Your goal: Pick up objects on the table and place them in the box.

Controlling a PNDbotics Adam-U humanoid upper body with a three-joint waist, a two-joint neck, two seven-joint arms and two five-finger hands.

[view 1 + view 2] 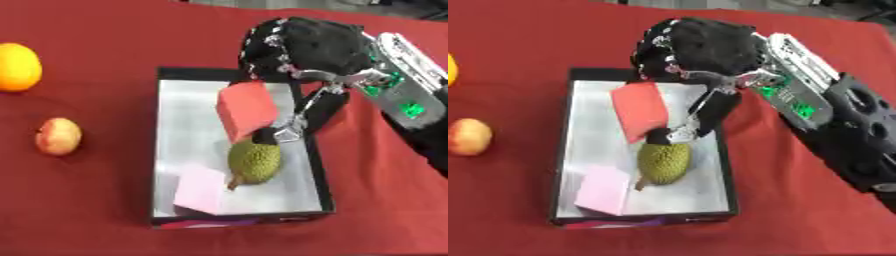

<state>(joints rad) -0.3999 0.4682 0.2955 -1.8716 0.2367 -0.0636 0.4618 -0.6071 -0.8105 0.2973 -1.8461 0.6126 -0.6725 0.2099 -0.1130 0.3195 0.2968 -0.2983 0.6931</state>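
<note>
The fingers of the right hand are curled around one red block, pinching it between thumb and fingers. The block hangs tilted below the palm, above the inside of the box, near its far end and clear of the floor. The thumb tip reaches down almost to the top of the green fruit.

There is one box, black-walled with a pale floor, lying lengthwise on the red worktop. Inside it are two things: one bumpy green fruit with a short stem, lying near the middle towards the right wall, and one pink block in the near left corner. The two lie just beside each other; whether they touch cannot be told.

Outside the box, on the worktop well to the left, lie two more fruits: one orange at the left edge, and one reddish-yellow apple nearer, between the orange and the box but apart from both.

The right forearm comes in from the upper right, silver with green lights.
</note>
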